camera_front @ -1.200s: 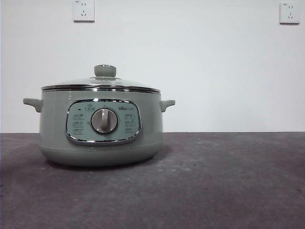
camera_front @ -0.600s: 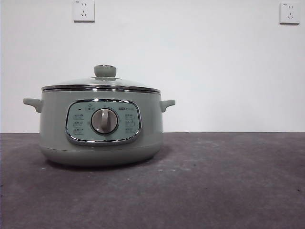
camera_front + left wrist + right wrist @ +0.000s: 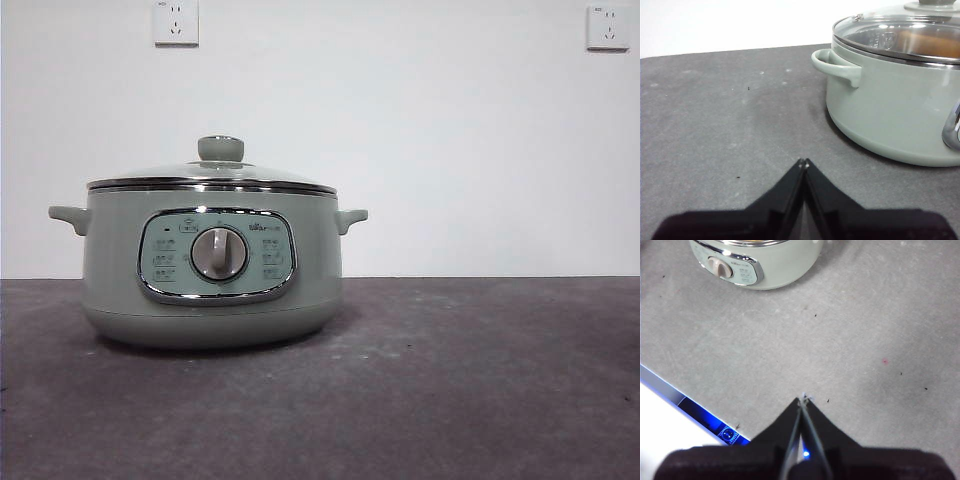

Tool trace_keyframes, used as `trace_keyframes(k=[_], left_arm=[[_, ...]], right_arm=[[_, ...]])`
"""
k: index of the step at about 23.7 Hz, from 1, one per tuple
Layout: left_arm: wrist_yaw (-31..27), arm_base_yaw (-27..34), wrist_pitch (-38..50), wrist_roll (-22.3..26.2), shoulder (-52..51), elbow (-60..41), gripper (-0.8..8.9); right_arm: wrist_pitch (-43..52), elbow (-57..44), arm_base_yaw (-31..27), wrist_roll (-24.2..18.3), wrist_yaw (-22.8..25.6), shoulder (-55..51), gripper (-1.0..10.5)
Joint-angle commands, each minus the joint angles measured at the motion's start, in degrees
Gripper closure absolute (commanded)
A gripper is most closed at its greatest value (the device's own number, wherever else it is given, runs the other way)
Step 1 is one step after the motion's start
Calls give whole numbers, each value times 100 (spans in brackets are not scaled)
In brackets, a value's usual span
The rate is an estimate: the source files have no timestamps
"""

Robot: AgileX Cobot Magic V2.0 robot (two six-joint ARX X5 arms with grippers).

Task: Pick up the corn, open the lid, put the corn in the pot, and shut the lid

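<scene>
Two views miss the corn. Front: lid (image 3: 212,176) seated on pot (image 3: 212,265), counter (image 3: 480,380) bare. Left wrist: left end effector (image 3: 803,163) pinched closed, empty, near pot. Right wrist: right end effector (image 3: 803,400) closed; locate corn first, then spread wide.

The pot (image 3: 890,110) runs off the left wrist view's edge; through the lid (image 3: 900,35) an orange blur shows, too unclear to name; panel print (image 3: 165,250) unreadable

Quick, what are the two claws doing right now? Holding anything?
Left gripper: shut, holding nothing, low over the table beside the pot.
Right gripper: shut, holding nothing, farther from the pot.
</scene>
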Motion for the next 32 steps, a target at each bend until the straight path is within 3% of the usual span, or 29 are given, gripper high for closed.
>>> trace_keyframes(k=[1,4,7,12,18,24,32], left_arm=[[-17,22,7,-37,2,-61,816],[-17,22,7,-37,2,-61,816],[-17,22,0,-37,2,-61,816],[-17,22,2,-37,28,-61,816],[-17,22,2,-37,39,-61,816],[-17,22,2,-37,39,-61,816],[-17,22,2,-37,39,-61,816]], right_arm=[[-155,-61,7,22,11,2,945],[-155,-55,-98,15,96,-63,945],[26,-70,-772,-363,258,-492,945],[3451,-1360,-2723,-317,-772,-2124,945],[5899,-4409,-4570,-929,-717,-4188,945],[7064,-6474,-4948,-813,-754,-5115,945],[7191,-8056,-4948,-745,-748,-6096,945]])
